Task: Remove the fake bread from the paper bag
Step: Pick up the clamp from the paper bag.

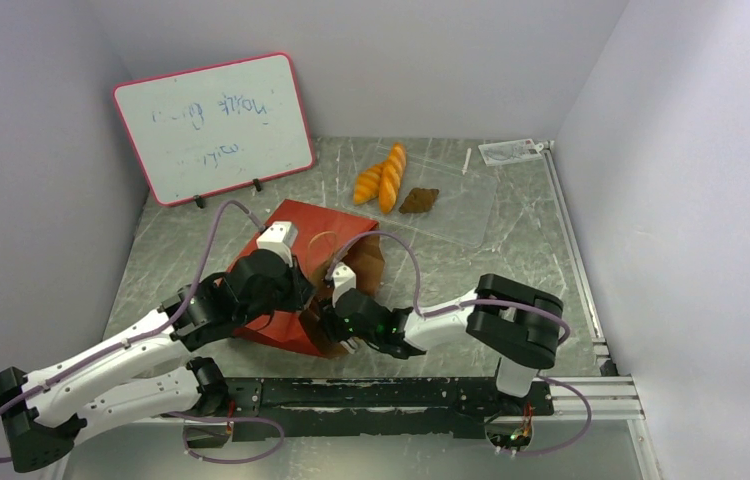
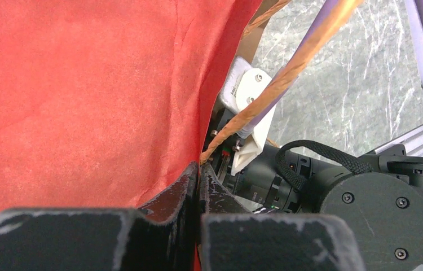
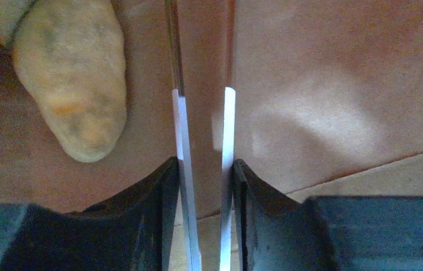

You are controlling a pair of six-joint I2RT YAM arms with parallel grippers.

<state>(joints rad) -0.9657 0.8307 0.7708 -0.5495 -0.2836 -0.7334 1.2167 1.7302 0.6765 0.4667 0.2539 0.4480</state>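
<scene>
The paper bag [image 1: 323,224] lies on its side, red outside, brown inside. My left gripper [image 1: 299,296] is shut on the bag's red mouth edge [image 2: 85,101], jaws pinched together [image 2: 199,172]. My right gripper [image 1: 337,312] reaches into the bag's mouth and is closing on the metal tweezers [image 3: 180,130], whose two blades stand slightly apart between the jaws [image 3: 205,169]. Inside the bag [image 3: 322,84] a golden bread piece [image 3: 71,79] lies up and left of the tweezer tips, untouched. Two orange loaves [image 1: 369,184] [image 1: 392,176] and a dark brown piece [image 1: 418,200] lie on the table behind the bag.
A whiteboard [image 1: 213,125] leans against the back left wall. A clear plastic sheet [image 1: 456,205] lies under and right of the outside breads. A small card [image 1: 507,151] sits at the back right. A metal rail [image 1: 573,250] runs along the right side.
</scene>
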